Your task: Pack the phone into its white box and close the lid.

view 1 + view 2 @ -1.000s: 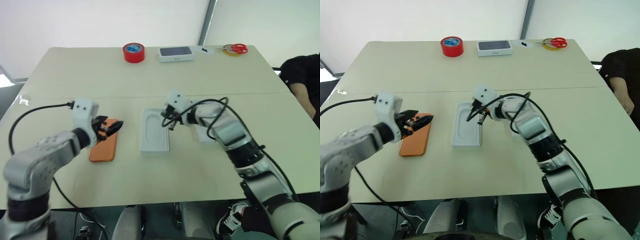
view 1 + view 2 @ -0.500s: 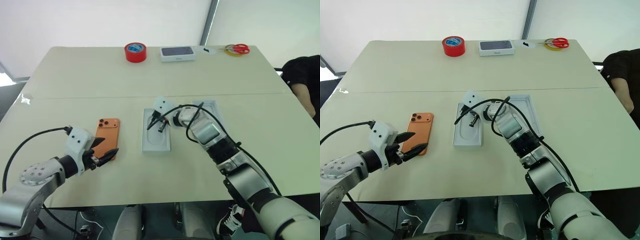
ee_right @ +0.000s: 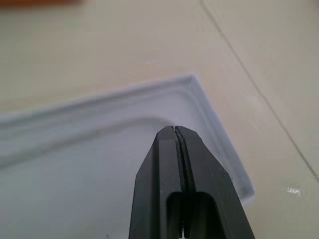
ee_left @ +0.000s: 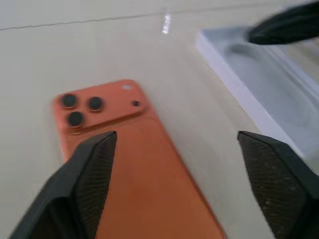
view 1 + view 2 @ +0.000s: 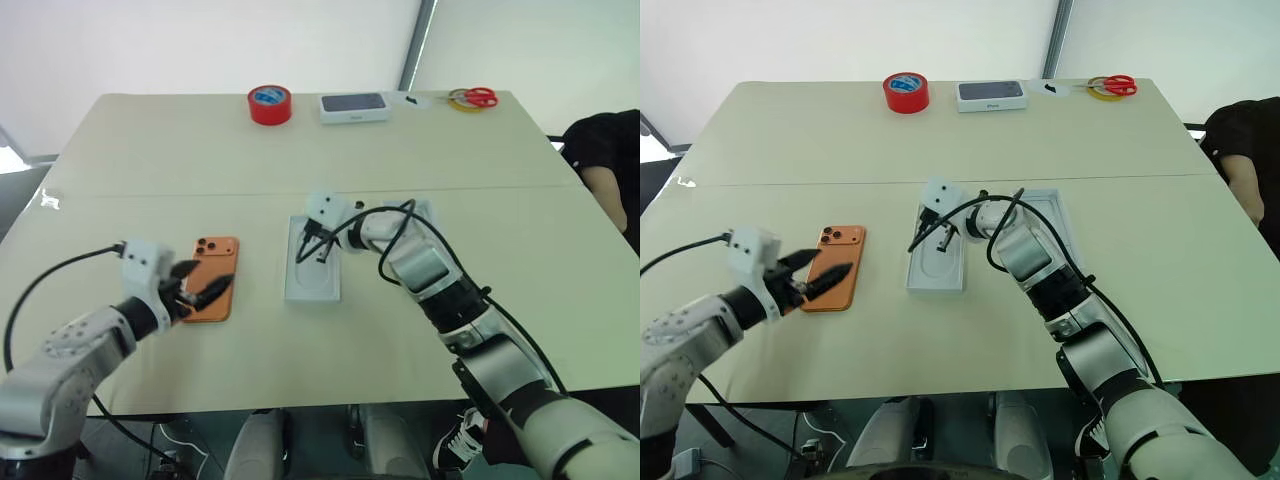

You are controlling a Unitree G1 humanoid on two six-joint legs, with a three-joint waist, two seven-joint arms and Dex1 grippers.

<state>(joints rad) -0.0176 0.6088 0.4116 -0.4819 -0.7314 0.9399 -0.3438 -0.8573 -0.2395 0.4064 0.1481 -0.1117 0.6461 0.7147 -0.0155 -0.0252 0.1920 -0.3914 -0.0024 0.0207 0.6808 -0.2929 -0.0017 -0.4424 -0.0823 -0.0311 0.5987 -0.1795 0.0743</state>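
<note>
- Left eye view: the phone (image 5: pixel 213 279) lies flat on the table (image 5: pixel 180 160), back up, with its lenses at the far end. It is on the robot's left, apart from the other white pieces.
- The left gripper (image 5: pixel 207 282) hovers low at the phone's near end, with its fingers spread wide and nothing between them.
- Just right of the phone lies a white insert (image 5: pixel 311 275) with an oval recess. The right gripper (image 5: pixel 320 252) is over its far half, fingers pressed together and empty.
- Behind the right arm lies the lid (image 5: pixel 425 211), partly hidden.
- At the far edge are a red tape roll (image 5: pixel 268 104), a dark-topped box (image 5: pixel 353 107) and scissors (image 5: pixel 470 97). A person (image 5: pixel 605 160) sits at the right edge.
- Right eye view: the same layout. The lid (image 5: pixel 1058 222) shows more fully here, open side up, just right of the insert (image 5: pixel 936 270). Whether the two touch cannot be told.
- Left wrist view: the left gripper's two fingers (image 4: pixel 92 169) stand far apart on either side of the phone (image 4: pixel 144 164). They do not touch it. The insert (image 4: pixel 259 94) is beside it, with a strip of table between.
- Right wrist view: the right gripper (image 3: pixel 174 131) is clenched tip to tip, just above the insert (image 3: pixel 75 149) near one corner. Contact cannot be judged.
</note>
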